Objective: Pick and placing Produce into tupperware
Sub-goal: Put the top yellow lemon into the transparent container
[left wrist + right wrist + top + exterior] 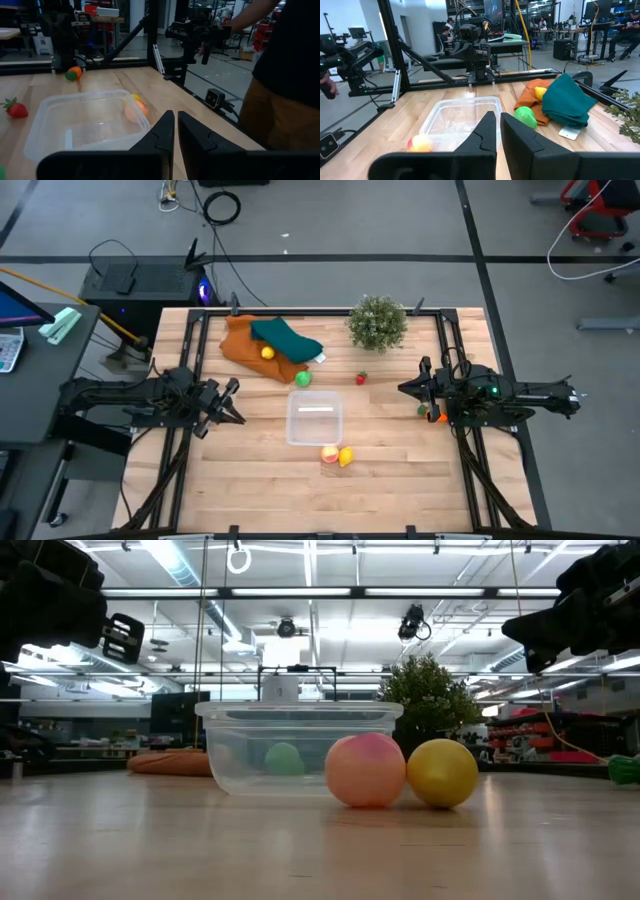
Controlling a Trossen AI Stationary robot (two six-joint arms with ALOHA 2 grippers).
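Note:
The clear square tupperware (314,418) stands at the table's middle; I see nothing in it. A peach fruit (329,454) and a yellow one (345,457) lie touching on the table just near of it. A green piece (303,379) and a red strawberry (361,378) lie on the table beyond it. A yellow piece (267,353) rests on the orange cloth. An orange carrot with a green top lies beside my right arm. My left gripper (176,130) is shut and empty, left of the tub. My right gripper (498,130) is shut and empty, right of the tub.
An orange cloth (250,348) with a teal cloth (288,340) on it lies at the far left-centre. A bushy potted plant (377,323) stands at the far edge. A person (285,75) stands beyond the table's near edge in the left wrist view.

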